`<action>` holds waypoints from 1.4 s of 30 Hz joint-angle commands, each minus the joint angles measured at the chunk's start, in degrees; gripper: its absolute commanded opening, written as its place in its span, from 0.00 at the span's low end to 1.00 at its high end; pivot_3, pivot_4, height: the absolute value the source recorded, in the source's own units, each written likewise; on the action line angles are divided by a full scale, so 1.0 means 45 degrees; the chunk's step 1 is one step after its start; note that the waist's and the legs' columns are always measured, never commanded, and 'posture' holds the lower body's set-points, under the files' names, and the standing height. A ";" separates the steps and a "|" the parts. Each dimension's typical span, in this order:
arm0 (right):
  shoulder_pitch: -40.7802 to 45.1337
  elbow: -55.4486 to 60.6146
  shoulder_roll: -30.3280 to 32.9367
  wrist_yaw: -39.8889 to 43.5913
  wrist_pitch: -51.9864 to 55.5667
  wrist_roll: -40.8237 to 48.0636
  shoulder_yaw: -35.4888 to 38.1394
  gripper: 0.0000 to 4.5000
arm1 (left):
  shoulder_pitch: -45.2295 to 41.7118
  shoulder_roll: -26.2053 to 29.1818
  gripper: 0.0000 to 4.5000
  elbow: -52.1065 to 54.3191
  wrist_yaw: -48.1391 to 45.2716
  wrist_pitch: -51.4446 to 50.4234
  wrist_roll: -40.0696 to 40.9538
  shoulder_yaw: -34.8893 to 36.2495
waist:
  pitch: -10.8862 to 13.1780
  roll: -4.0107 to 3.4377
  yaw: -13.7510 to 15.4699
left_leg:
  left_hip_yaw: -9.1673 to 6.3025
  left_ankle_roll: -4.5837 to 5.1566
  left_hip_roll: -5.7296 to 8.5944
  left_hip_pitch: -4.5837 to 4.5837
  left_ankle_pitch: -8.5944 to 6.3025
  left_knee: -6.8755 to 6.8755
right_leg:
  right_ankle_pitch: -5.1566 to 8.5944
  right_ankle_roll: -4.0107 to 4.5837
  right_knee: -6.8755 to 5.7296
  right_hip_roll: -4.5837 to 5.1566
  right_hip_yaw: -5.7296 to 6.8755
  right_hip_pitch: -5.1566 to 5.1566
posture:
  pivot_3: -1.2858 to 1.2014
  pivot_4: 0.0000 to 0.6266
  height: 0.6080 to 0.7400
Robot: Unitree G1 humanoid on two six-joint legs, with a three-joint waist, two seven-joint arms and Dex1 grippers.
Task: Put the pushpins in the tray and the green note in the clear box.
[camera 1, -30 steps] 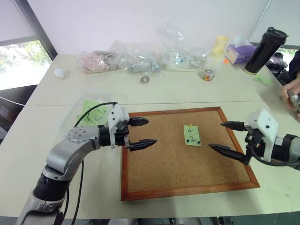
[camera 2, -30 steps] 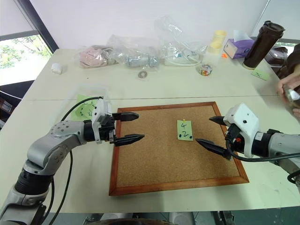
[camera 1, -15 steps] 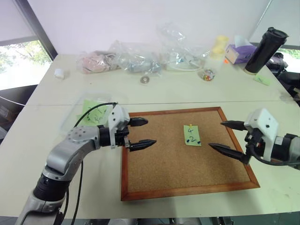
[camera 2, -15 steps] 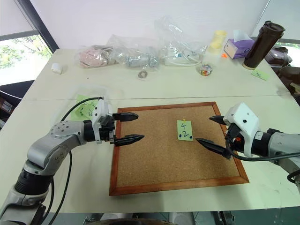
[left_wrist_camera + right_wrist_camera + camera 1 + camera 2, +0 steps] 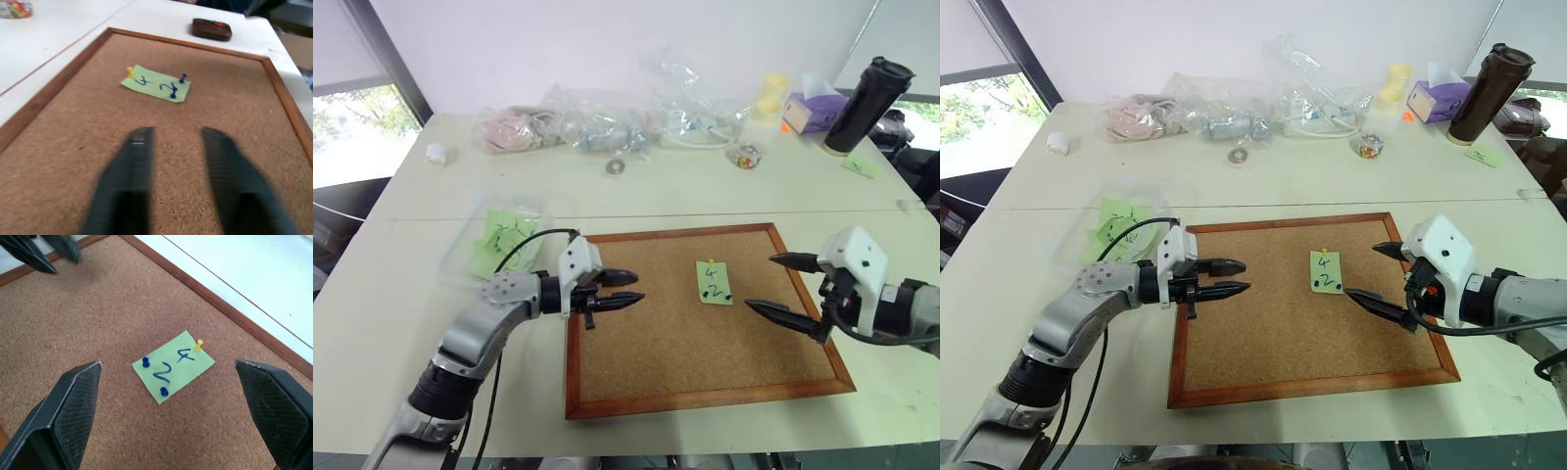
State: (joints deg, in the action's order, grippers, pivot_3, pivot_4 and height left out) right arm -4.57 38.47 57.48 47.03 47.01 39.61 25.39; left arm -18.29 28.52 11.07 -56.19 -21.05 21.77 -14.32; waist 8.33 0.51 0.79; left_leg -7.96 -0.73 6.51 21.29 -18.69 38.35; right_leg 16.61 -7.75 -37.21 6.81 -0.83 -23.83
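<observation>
Fingers of the left gripper (image 5: 1240, 276) sit nearly together and hold nothing, over the cork board's (image 5: 1263, 372) near left side. Right gripper (image 5: 1372, 273) fingers gape wide and empty just beside the green note (image 5: 1326, 271), likely ready to pick. Three pushpins (image 5: 145, 362) hold that note flat on the board. Off the board's left edge waits the clear box (image 5: 499, 240); off its right edge, the tray (image 5: 212, 29).

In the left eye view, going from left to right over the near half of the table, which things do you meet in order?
Clear box → left gripper → green note → right gripper.
</observation>
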 commanded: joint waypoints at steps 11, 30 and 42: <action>0.2606 -0.1874 -0.1344 -0.1320 -0.0585 -0.1179 -0.2975 1.00 | 0.0846 0.0203 0.01 -0.1012 -0.0488 0.1351 -0.1771 -0.1014 | -0.0003 0.0004 -0.0015 | 0.0000 0.0000 0.0002 0.0003 0.0000 0.0002 | 0.0000 0.0000 0.0000 0.0003 -0.0002 -0.0003 | 0.52 0.24 0.93; 0.5285 -0.7519 -0.3791 -0.1448 -0.2478 -0.4424 -0.6072 1.00 | 0.1335 0.0013 0.01 -0.1106 0.0354 0.1353 -0.2402 -0.1014 | -0.0038 -0.0035 -0.0002 | -0.0010 0.0000 0.0013 -0.0022 0.0000 0.0013 | 0.0000 0.0000 -0.0001 0.0001 0.0000 0.0028 | 0.52 0.24 0.93; 0.5016 -0.7202 -0.3982 -0.1016 -0.2672 -0.4699 -0.5986 0.01 | 0.1387 0.0114 0.00 -0.1113 0.0478 0.1367 -0.2376 -0.0968 | -0.0046 -0.0038 -0.0004 | -0.0011 0.0000 0.0012 -0.0037 0.0000 0.0021 | 0.0000 0.0000 -0.0001 0.0000 -0.0002 0.0049 | 0.52 0.24 0.93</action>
State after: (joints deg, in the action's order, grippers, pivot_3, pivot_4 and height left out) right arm 18.27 3.87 39.09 42.11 35.09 18.71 -2.47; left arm -12.98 28.50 7.48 -55.06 -13.65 12.94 -18.58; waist 8.12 0.33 0.77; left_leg -8.02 -0.73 6.56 21.13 -18.69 38.44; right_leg 16.61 -7.75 -37.21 6.81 -0.84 -23.61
